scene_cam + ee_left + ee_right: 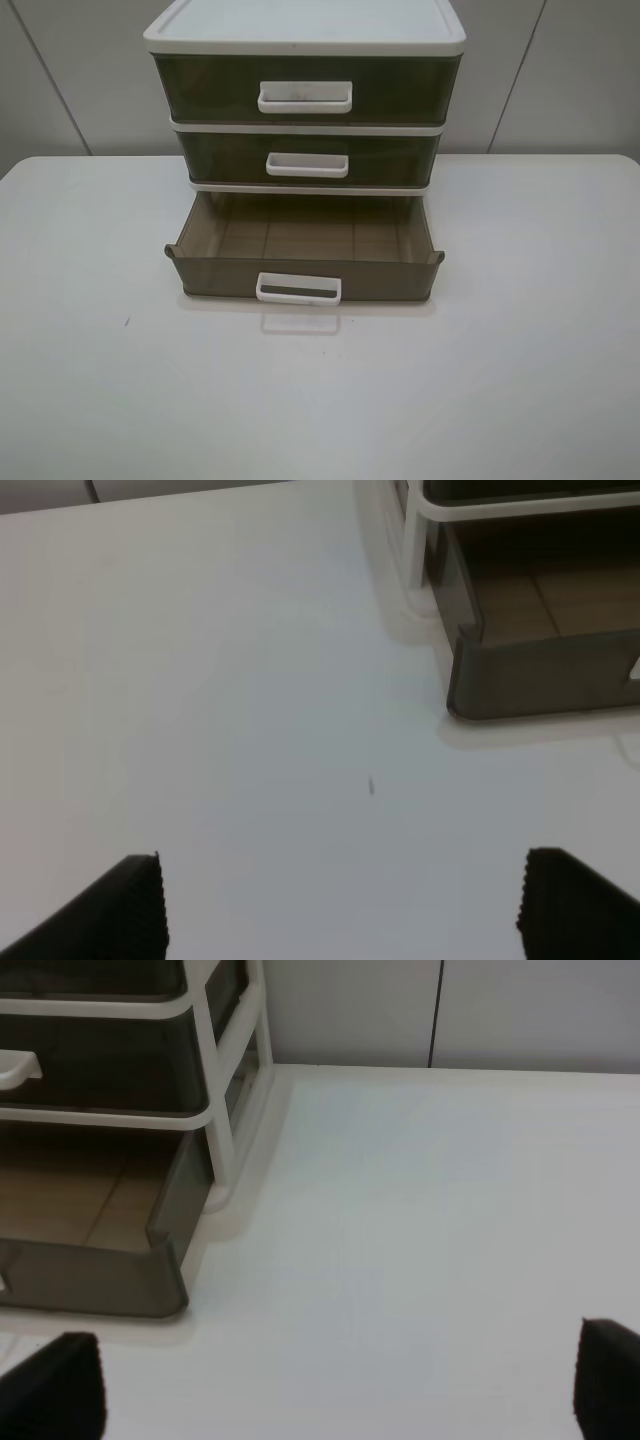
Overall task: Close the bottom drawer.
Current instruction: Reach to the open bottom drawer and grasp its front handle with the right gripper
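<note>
The bottom drawer (305, 272) is a shallow olive-brown drawer with a small white loop handle (298, 290). It is pulled out from the white-topped three-drawer unit (305, 30) and is empty inside. Neither arm shows in the high view. In the left wrist view my left gripper (345, 910) is open above bare table, with the drawer's front corner (540, 675) some way beyond it. In the right wrist view my right gripper (335, 1380) is open, with the drawer's other front corner (110, 1280) well beyond the fingers.
The top drawer (305, 90) and middle drawer (308, 158) are shut. The unit stands at the back middle of a white table (520, 350), against a grey panelled wall (570, 70). A small dark speck (126, 322) marks the table on the left.
</note>
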Tool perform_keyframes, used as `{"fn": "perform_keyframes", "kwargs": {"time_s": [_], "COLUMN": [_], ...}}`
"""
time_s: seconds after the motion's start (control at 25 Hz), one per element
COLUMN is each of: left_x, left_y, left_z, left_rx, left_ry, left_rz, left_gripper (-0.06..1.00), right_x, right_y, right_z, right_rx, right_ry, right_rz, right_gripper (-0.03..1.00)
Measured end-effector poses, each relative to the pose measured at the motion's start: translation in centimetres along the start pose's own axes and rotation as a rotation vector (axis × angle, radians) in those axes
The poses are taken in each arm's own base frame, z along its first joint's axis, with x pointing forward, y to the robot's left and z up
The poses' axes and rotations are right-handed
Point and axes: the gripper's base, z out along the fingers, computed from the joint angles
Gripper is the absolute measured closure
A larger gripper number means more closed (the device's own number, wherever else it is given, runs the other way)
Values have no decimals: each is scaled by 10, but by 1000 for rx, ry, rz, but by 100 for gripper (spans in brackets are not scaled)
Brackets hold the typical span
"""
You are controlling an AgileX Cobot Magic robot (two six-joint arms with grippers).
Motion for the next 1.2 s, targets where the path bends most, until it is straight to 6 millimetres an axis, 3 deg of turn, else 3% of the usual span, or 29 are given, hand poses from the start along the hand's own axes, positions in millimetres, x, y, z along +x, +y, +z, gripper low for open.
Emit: {"fn": "perform_keyframes", "kwargs": {"time_s": [1.2], "left_x": [0], "left_y": [0], "left_z": [0], "left_rx": [0], "left_ry": [0], "left_rz": [0], "left_gripper": [23], "right_x": [0], "right_y": [0], "right_z": [0], "right_rx": [0], "right_ry": [0], "right_rz": [0], "right_gripper": [15]}}
